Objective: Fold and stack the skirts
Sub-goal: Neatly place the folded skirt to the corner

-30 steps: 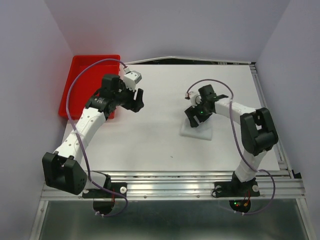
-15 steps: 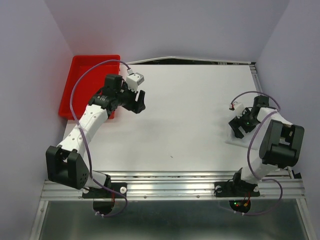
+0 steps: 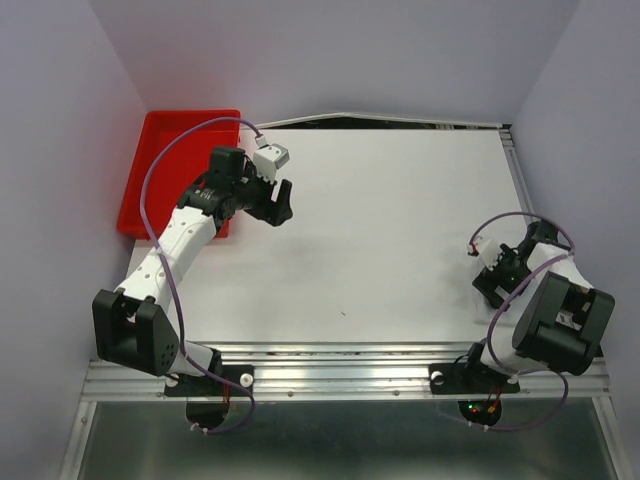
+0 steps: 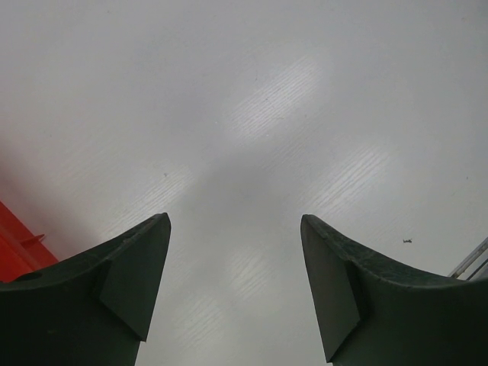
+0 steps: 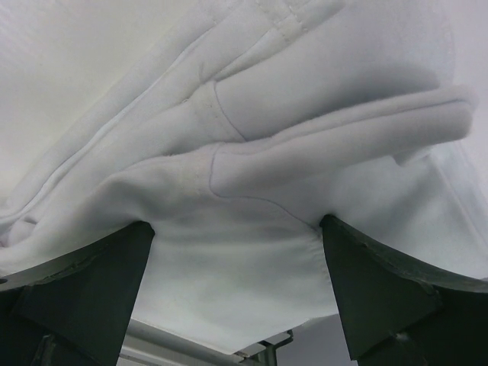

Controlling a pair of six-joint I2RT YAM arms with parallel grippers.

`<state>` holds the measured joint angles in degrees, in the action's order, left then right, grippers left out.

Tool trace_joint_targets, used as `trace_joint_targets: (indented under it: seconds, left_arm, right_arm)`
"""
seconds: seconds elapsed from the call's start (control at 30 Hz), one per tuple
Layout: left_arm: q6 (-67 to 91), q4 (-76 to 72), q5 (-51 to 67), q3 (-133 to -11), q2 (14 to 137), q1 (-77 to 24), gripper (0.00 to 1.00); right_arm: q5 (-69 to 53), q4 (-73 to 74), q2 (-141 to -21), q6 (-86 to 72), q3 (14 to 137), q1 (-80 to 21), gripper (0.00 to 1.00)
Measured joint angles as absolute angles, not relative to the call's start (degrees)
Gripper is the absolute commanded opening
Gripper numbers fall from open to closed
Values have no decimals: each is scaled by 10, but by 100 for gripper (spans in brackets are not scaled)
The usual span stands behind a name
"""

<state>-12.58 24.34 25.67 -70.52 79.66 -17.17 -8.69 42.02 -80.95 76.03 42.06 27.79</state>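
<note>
A folded white skirt (image 5: 252, 152) fills the right wrist view, its thick folds bunched at the top and a thin edge reaching the table's metal rail. My right gripper (image 5: 236, 274) is open, with its two fingers spread wide and resting down on the fabric on either side. In the top view the right gripper (image 3: 493, 288) is low at the table's right side near the front edge, and the white cloth is hard to tell from the white table. My left gripper (image 3: 280, 205) is open and empty over bare table (image 4: 252, 114), beside the red bin.
A red bin (image 3: 180, 170) stands at the back left; its corner shows in the left wrist view (image 4: 15, 255). The table's metal front rail (image 3: 340, 375) and right rail (image 3: 530, 200) bound the white surface. Purple cables loop over both arms.
My right gripper has swept from the table's middle to the right front side, taking the white skirt along with it. The left arm has barely moved.
</note>
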Motion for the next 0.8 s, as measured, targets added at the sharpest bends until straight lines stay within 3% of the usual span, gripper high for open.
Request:
trace_joint_targets:
  seconds: [0.33,0.37,0.6,0.8]
  left_arm:
    - [-126,252,256,-721,797,-172,88]
    - [-127,252,255,-727,797,-172,98]
    - [-130,251,253,-755,797,-171,98]
    - [-117,244,243,-760,798,-171,98]
  right_arm:
    - [-85,527,-838,774,490,282,100]
    - [-90,553,-844,773,514,284,100]
    - [-170,693,-849,748,743,281,100]
    - [-289,717,-866,564,917,214,100]
